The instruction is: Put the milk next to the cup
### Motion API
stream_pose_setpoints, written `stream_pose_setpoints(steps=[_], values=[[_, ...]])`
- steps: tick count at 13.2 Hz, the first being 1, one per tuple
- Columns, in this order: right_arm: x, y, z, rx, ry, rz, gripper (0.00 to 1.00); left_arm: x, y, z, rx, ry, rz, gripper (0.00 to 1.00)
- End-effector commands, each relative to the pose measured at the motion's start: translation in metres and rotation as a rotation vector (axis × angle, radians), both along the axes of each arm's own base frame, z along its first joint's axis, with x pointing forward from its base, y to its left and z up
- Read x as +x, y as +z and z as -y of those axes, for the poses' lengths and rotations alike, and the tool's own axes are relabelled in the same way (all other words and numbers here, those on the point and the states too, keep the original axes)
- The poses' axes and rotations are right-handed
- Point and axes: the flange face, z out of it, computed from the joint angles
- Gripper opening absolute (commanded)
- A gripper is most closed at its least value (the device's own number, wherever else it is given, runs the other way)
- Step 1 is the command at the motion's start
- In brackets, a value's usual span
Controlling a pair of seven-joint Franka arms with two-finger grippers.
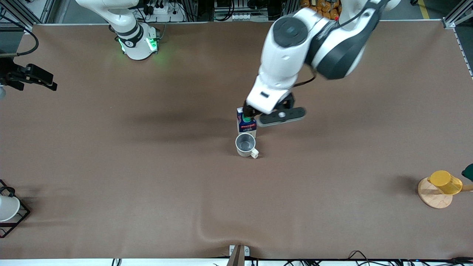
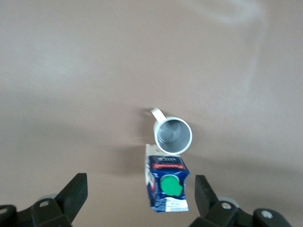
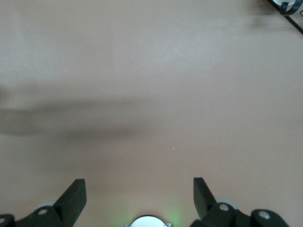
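Note:
The milk (image 1: 247,127) stands upright on the brown table, right beside the cream-white cup (image 1: 245,144) and just farther from the front camera than it. My left gripper (image 1: 255,112) hangs open over the milk and holds nothing. In the left wrist view the milk (image 2: 166,184) with its green cap lies between the spread fingers (image 2: 204,191), touching neither, and the cup (image 2: 173,136) sits against it. My left gripper's gap (image 2: 140,194) is wide. My right gripper (image 1: 44,79) waits open at the right arm's end of the table, and in its wrist view (image 3: 139,194) bare table and the edge of a white robot base show between its fingers.
A yellow cup (image 1: 445,182) lies on a wooden disc (image 1: 434,195) at the left arm's end, near the front. A black wire rack (image 1: 16,218) with a white object stands at the right arm's end, and its corner shows in the right wrist view (image 3: 289,5).

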Motion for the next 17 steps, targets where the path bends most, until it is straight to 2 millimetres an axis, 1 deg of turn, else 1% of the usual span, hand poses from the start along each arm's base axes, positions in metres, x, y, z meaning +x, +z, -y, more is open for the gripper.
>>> stream_pose_setpoints(steps=[1, 2, 4, 6, 8, 10, 11, 14, 15, 16, 17], values=[[0.000, 0.003, 0.007, -0.022, -0.020, 0.002, 1.00, -0.007, 0.060, -0.058, 0.026, 0.080, 0.039, 1.00], [0.000, 0.003, 0.007, -0.024, -0.020, 0.004, 1.00, -0.008, 0.077, -0.079, 0.037, 0.108, 0.043, 1.00], [0.001, 0.002, 0.009, -0.023, -0.025, 0.008, 1.00, -0.002, 0.102, -0.129, 0.050, 0.157, 0.051, 1.00], [0.001, 0.002, 0.011, -0.021, -0.029, 0.010, 1.00, 0.006, 0.117, -0.177, 0.076, 0.132, 0.049, 1.00], [0.001, 0.003, 0.011, -0.020, -0.029, 0.011, 1.00, 0.013, 0.126, -0.213, 0.082, 0.082, 0.058, 1.00], [0.002, 0.005, 0.010, -0.022, -0.026, 0.022, 1.00, 0.015, 0.134, -0.243, 0.089, 0.029, 0.058, 1.00], [0.002, 0.005, 0.010, -0.019, -0.027, 0.022, 1.00, 0.015, 0.134, -0.255, 0.102, -0.011, 0.042, 1.00], [0.001, 0.005, 0.011, -0.019, -0.029, 0.024, 1.00, 0.008, 0.139, -0.277, 0.119, -0.079, 0.016, 1.00], [0.002, 0.005, 0.011, -0.020, -0.029, 0.022, 1.00, -0.001, 0.142, -0.284, 0.123, -0.117, 0.012, 1.00], [0.001, 0.005, 0.010, -0.020, -0.026, 0.024, 1.00, -0.005, 0.140, -0.299, 0.131, -0.141, 0.004, 1.00], [0.001, 0.006, 0.009, -0.019, -0.027, 0.025, 1.00, -0.013, 0.142, -0.309, 0.138, -0.175, 0.001, 1.00]])
